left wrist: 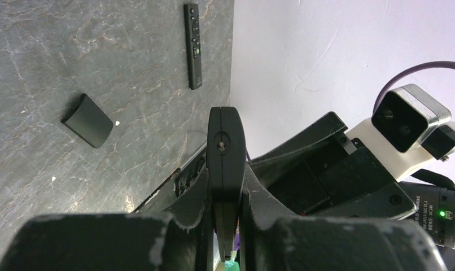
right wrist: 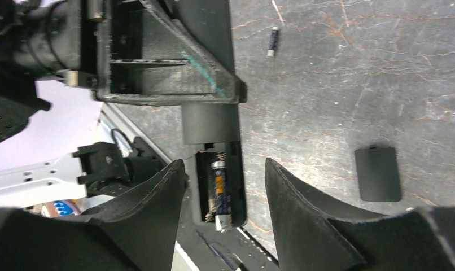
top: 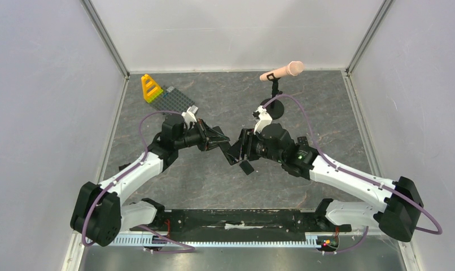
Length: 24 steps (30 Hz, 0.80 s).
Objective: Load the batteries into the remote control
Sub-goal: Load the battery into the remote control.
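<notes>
right gripper: jaws spread wide, gripping nothing. btwn its fingers, touching neither, sits the open end of the remote control, back side up, bay uncovered. one cell lies lengthwise in the bay, dark w/ an orange mark, silvery end toward the remote's end; spring visible at the bay's inner end.

just past the right jaws, left gripper is clamped on the remote's other half, holding it off the table. in the left wrist view the remote shows edge-on, pinched tight btwn the fingers and sticking out beyond the tips. top view: the two grippers meet nose to nose, left gripper and right gripper, the remote bridging them.

outside one right finger, flat on the table: the cover, apart from the remote. farther out beyond the left gripper: a loose cell, lying alone on the table.

far from both jaws: a buttoned remote flat on the table, a yellow brick piece next to a grey baseplate, and a pink mic on a stand by the back wall.
</notes>
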Available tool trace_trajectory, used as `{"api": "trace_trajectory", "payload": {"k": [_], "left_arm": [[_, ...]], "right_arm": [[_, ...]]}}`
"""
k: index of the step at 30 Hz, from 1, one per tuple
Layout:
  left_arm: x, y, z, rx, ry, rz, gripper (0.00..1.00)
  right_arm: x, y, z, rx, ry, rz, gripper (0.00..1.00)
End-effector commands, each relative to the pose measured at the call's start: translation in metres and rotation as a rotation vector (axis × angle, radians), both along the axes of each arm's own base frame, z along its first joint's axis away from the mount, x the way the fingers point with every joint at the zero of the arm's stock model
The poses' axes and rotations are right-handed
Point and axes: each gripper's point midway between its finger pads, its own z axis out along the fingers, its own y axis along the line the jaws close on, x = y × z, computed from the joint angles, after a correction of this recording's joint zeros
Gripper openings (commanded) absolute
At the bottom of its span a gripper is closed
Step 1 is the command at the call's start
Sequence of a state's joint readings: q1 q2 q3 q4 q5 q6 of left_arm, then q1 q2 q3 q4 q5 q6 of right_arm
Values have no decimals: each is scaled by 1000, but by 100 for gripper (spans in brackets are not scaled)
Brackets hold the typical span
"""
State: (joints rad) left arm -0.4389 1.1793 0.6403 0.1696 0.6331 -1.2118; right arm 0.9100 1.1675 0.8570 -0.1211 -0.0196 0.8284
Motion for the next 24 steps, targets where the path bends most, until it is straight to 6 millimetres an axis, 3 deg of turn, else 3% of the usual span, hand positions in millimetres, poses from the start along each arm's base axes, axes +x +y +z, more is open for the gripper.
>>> {"api": "trace_trajectory", "payload": {"k": [1, 17, 24], "left_arm": [[4, -2, 12, -35, -29, 22, 2], [5, -2, 14, -43, -31, 18, 2], [8, -2, 15, -48, -23, 39, 2]], "right_arm": [[-2, 0, 30, 118, -18, -27, 57], [-1, 4, 4, -15, -35, 43, 39], [2, 1, -4, -29, -5, -1, 26]]}}
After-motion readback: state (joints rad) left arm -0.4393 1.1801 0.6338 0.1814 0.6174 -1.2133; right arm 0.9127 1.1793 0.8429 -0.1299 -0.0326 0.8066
